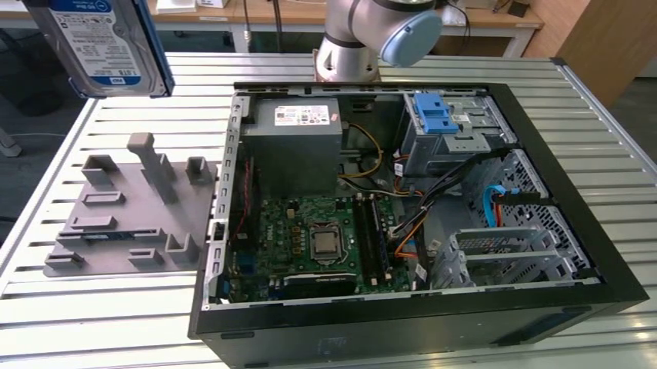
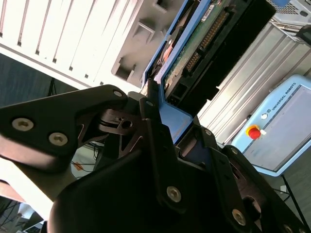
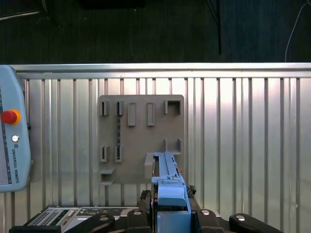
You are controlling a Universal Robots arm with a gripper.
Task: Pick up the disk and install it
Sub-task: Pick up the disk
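Observation:
The disk [image 1: 98, 46], a silver drive with a blue-and-white label and blue side rails, hangs high over the table at the exterior view's upper left, well above the grey holder plate [image 1: 123, 215]. In the second wrist view my gripper [image 2: 156, 104] is shut on the disk [image 2: 199, 43], its black fingers [image 2: 148, 109] clamped on the end with the blue rail. The first wrist view shows the disk [image 3: 167, 187] edge-on, held by the gripper [image 3: 170, 216] above the holder plate [image 3: 141, 138].
An open computer case [image 1: 575, 192] lies on the slatted metal table [image 1: 103, 315]. Inside it are a grey power-supply box [image 1: 298, 138], a motherboard [image 1: 318, 246] and a metal drive cage with a blue latch [image 1: 436, 119]. The arm's base [image 1: 355, 42] stands behind the case. A teach pendant [image 3: 12, 141] lies beside the holder.

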